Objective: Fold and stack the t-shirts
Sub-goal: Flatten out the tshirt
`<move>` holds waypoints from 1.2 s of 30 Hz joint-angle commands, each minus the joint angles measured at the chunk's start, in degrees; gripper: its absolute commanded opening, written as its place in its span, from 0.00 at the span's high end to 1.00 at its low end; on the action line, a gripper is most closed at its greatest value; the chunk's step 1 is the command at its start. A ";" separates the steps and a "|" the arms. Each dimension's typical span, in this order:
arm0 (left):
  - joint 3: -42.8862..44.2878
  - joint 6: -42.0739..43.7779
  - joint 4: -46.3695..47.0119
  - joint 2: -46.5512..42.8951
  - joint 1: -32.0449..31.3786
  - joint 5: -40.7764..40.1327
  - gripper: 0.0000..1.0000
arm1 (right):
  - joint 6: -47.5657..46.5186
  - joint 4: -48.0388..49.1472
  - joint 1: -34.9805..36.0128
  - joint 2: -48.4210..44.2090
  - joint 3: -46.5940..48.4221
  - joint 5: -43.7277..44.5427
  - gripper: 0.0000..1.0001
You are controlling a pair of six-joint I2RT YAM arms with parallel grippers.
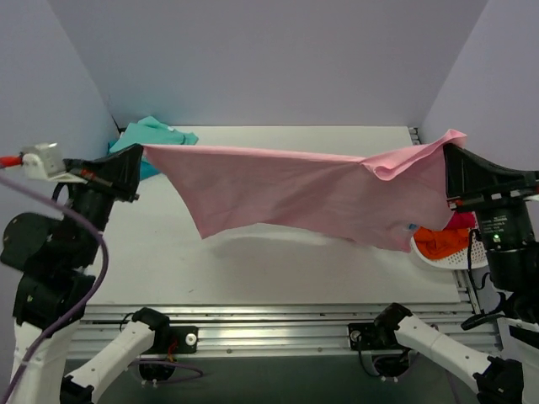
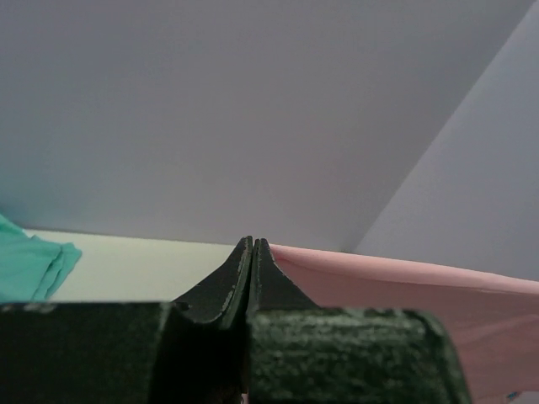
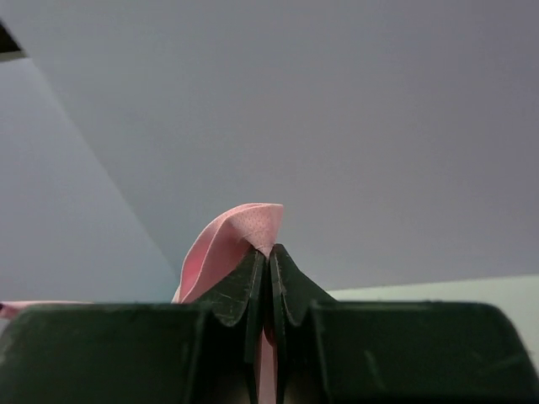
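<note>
Your left gripper (image 1: 139, 162) and right gripper (image 1: 448, 158) each pinch a corner of the light pink t-shirt (image 1: 295, 194), stretched in mid-air across the frame's middle. The mint green t-shirt (image 1: 160, 135) lies upper left.

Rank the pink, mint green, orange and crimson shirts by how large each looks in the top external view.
1. Light pink cloth t-shirt, by far the largest.
2. Mint green cloth shirt, partly hidden.
3. Orange cloth shirt, partly hidden; near the green in size, order unsure.
4. Crimson red cloth shirt, a sliver.
</note>
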 commanded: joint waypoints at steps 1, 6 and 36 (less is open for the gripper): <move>3.70 1.20 -0.51 -4.69 0.09 4.02 0.98 | -3.90 6.52 -1.13 0.86 2.93 -17.19 1.00; 6.17 1.56 -1.30 -5.41 0.09 3.07 0.98 | -2.14 5.39 -5.51 5.76 8.54 -18.09 1.00; 2.99 -1.35 26.37 65.32 15.38 5.08 0.98 | 6.74 21.02 -23.54 72.90 5.03 -6.93 1.00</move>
